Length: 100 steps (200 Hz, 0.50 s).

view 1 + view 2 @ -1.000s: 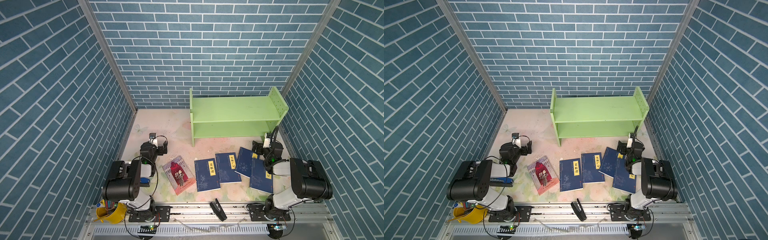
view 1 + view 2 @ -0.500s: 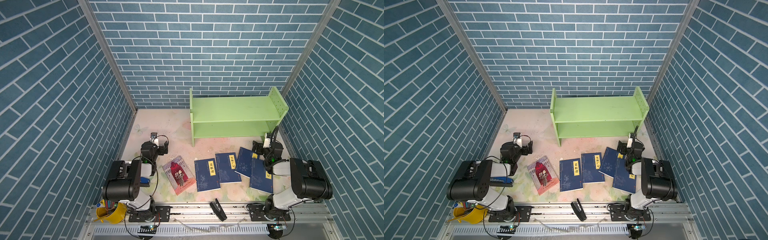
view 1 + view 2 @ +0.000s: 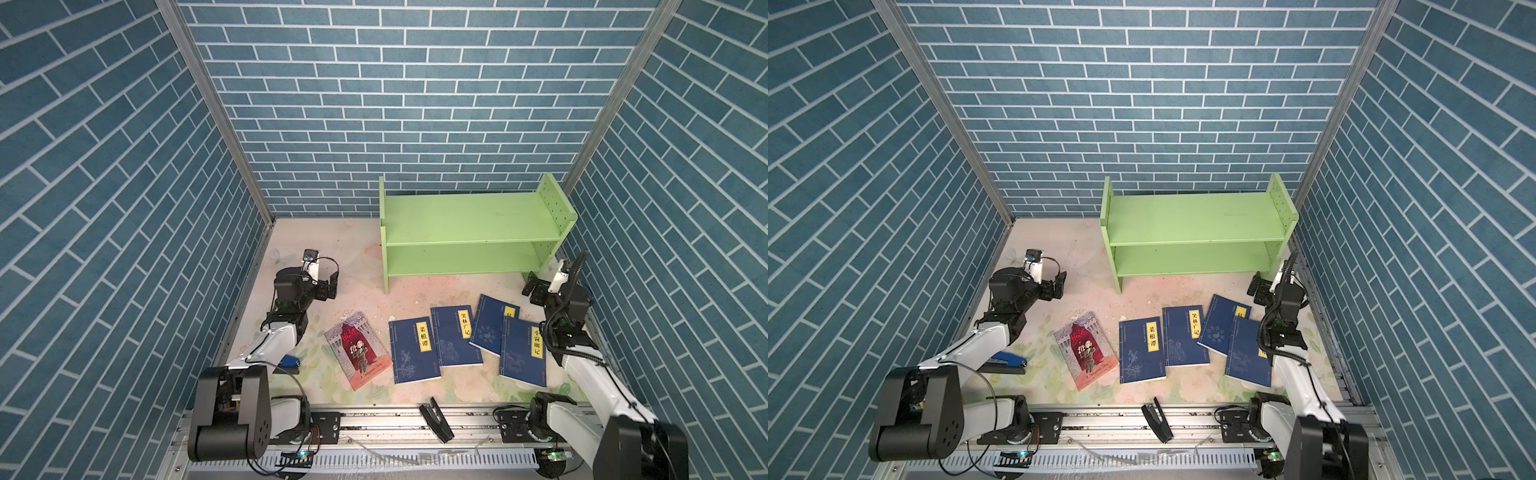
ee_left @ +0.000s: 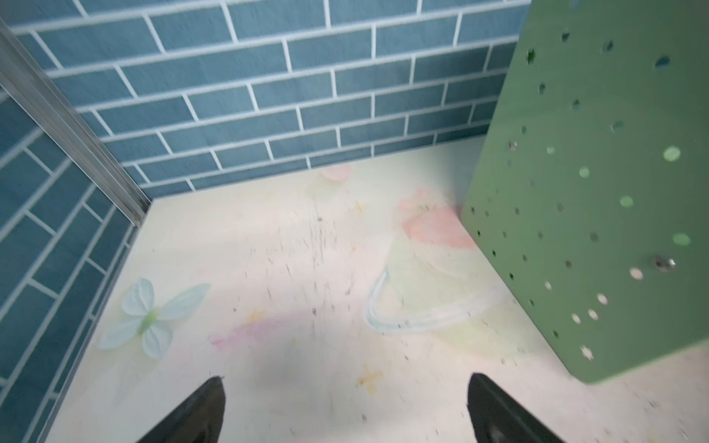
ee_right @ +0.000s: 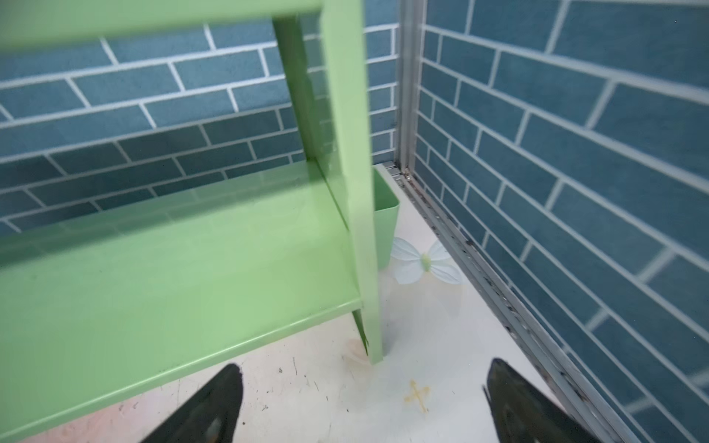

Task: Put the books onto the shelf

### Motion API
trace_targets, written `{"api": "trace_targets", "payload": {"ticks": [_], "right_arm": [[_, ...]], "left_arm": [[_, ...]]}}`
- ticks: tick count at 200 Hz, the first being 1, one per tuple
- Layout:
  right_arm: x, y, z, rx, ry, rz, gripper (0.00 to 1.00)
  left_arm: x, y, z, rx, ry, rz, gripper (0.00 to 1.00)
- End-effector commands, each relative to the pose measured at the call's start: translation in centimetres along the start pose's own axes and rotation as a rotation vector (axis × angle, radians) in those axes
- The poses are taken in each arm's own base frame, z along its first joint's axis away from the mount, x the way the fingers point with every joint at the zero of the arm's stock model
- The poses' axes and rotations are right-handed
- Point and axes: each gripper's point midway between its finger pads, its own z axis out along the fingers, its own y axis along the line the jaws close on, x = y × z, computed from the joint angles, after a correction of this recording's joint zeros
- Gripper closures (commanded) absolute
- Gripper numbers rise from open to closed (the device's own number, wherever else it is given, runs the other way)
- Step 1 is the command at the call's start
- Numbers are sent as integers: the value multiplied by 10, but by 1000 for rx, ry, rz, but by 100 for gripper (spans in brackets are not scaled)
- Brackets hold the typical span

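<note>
the left gripper [image 3: 331, 286] hangs released, jaws spread with nothing between them, above the desk [image 3: 361, 257] near its left edge. the right gripper [image 3: 531, 286] is released too, just beside the front right foot of the shelf [image 3: 469, 224], which stands at the desk's back right corner. toward the front edge the red book [image 3: 358, 351] and four blue books [image 3: 413, 353] lie flat, the rightmost two overlapping.

A robot lab test booth: brick-print panels [image 3: 395, 104] wall three sides, metal posts [image 3: 216, 108] run down from the upper corners, and a rail [image 3: 374, 419] along the bottom edge carries the left arm [image 3: 274, 340] and right arm [image 3: 590, 378]
</note>
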Motion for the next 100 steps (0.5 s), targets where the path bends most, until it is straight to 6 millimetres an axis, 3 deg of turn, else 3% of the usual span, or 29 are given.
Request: {"api": "trace_targets", "payload": {"ticks": [1, 10, 13, 52, 74, 100], "right_arm": [[27, -31, -32, 172, 148, 151, 1], [32, -38, -42, 214, 182, 178, 1], [34, -40, -45, 225, 192, 187, 1], [64, -45, -79, 306, 440, 295, 1], [85, -39, -90, 298, 544, 355, 1], [96, -37, -96, 295, 584, 380, 1]], "left_arm": [[28, -27, -18, 143, 214, -19, 0], [32, -37, -26, 192, 275, -27, 0], [24, -38, -28, 202, 272, -22, 0], [16, -64, -59, 299, 445, -9, 0], [8, -78, -72, 348, 457, -5, 0], [-3, -97, -90, 413, 445, 3, 0]]}}
